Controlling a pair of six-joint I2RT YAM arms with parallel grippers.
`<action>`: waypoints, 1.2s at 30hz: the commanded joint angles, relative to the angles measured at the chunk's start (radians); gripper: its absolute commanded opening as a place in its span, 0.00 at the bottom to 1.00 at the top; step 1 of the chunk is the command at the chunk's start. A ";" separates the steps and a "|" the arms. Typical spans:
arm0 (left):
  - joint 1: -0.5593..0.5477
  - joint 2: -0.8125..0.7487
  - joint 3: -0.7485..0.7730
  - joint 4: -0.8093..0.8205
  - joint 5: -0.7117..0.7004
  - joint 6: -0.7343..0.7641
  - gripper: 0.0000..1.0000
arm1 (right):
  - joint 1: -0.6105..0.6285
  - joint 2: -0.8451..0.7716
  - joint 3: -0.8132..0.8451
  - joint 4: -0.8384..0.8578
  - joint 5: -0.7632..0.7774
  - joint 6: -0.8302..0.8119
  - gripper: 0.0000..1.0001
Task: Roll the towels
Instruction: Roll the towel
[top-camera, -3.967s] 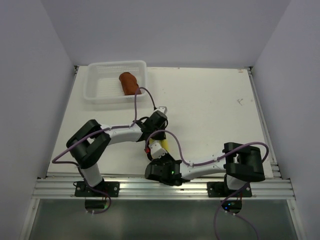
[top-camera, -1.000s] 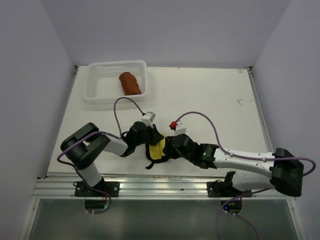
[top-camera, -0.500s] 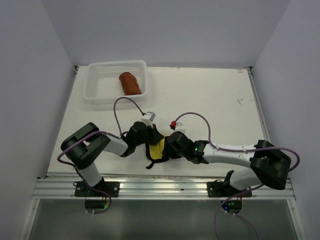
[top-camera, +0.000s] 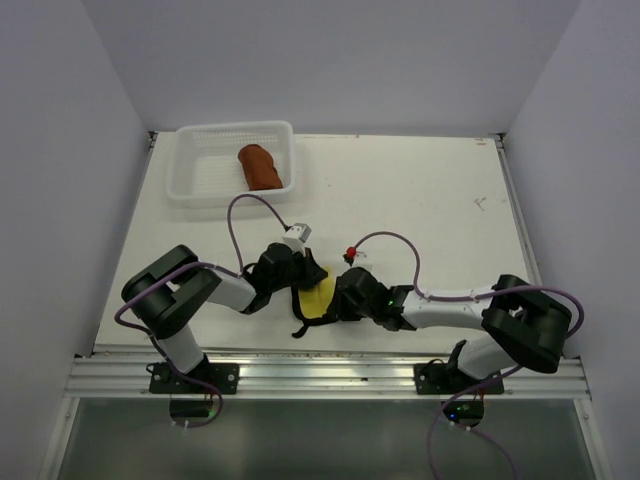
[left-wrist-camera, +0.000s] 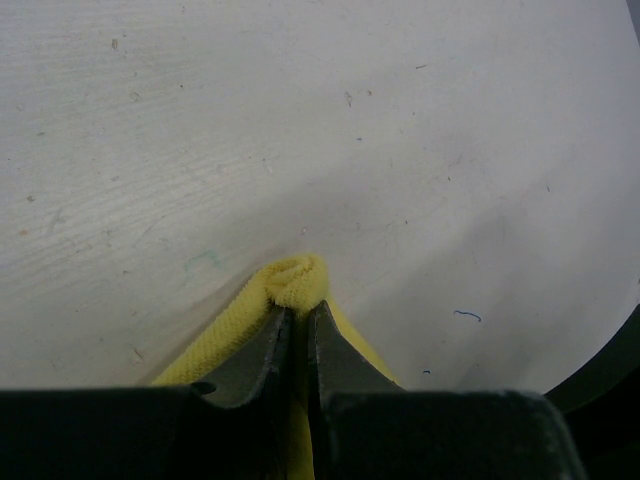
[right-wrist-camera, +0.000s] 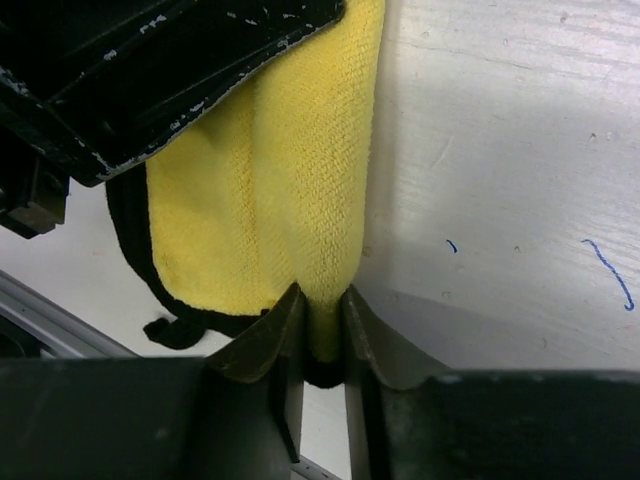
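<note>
The yellow towel (top-camera: 317, 298) with a dark hem lies folded on the table between both grippers. My left gripper (top-camera: 303, 285) is shut on the towel's upper fold; in the left wrist view the yellow cloth (left-wrist-camera: 293, 283) bulges out past the gripper (left-wrist-camera: 298, 312). My right gripper (top-camera: 341, 300) is shut on the towel's right fold; in the right wrist view the cloth (right-wrist-camera: 290, 170) runs up from the gripper (right-wrist-camera: 320, 300), its dark hem (right-wrist-camera: 170, 325) at lower left. The rust-brown towel (top-camera: 260, 166) lies rolled in the basket.
The white mesh basket (top-camera: 205, 185) stands at the table's back left. The left gripper's black body (right-wrist-camera: 150, 70) shows above the cloth in the right wrist view. The table's front edge rail (top-camera: 330, 375) runs close below the towel.
Four seconds ago the right gripper was below the towel near the front edge; it has swung round to the towel's right side and slid in to grip it. The left gripper shifted slightly.
</note>
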 joint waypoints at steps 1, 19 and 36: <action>0.012 0.018 0.010 -0.107 -0.066 0.038 0.00 | 0.000 -0.002 -0.042 0.021 -0.007 0.017 0.20; 0.014 -0.052 0.262 -0.462 -0.135 0.050 0.23 | 0.000 -0.098 0.015 -0.166 0.180 -0.206 0.00; 0.038 -0.096 0.329 -0.615 -0.235 0.079 0.30 | 0.021 -0.097 0.039 -0.217 0.232 -0.233 0.00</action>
